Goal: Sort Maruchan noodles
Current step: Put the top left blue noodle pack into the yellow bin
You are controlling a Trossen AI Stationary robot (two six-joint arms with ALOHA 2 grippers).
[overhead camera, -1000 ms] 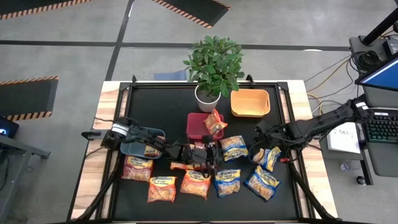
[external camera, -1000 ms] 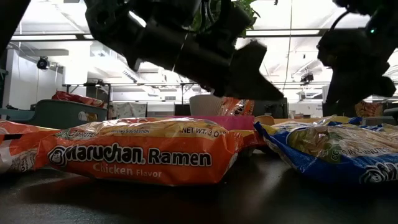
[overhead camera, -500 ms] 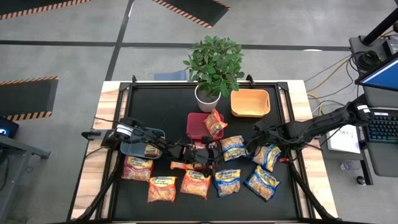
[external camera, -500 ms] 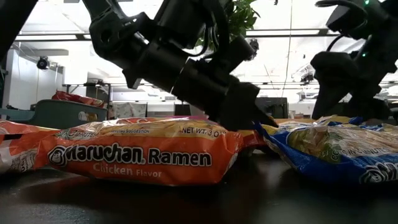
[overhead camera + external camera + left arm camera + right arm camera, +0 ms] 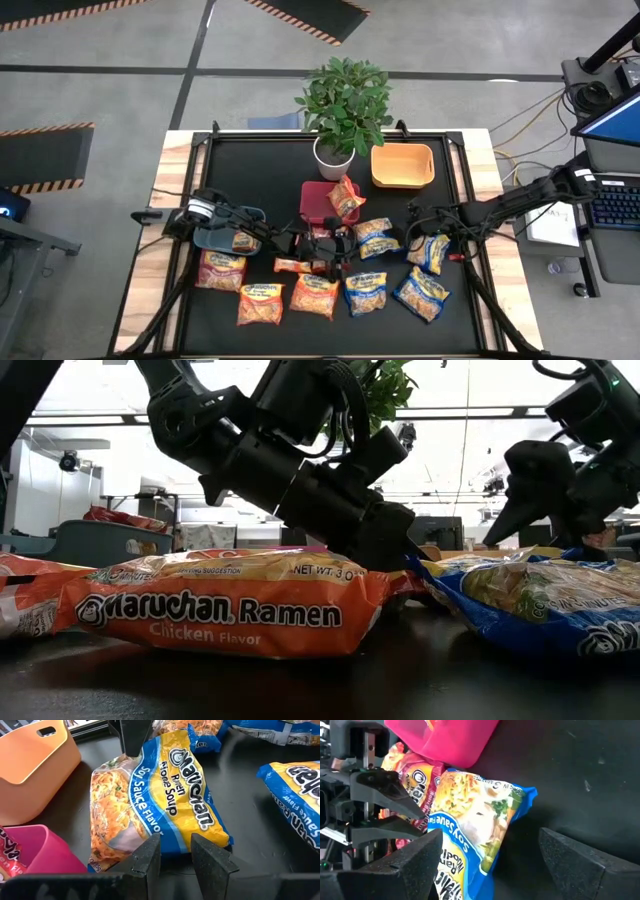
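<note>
I'm looking down on the black tabletop, where the crinkly plastic Maruchan noodle packets are lying scattered along the near half in front of the red plastic bin and orange plastic bin. My left gripper and right gripper are meeting over the blue-and-yellow soy sauce packet beside the red bin. The right jaws are standing wide open around its end; the left fingers are sitting narrowly parted at its edge, grip unclear.

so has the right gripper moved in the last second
Yes. In the high view the right gripper has shifted toward the left arm, closer to the red bin, and now stands open at the blue soy sauce packet.
</note>
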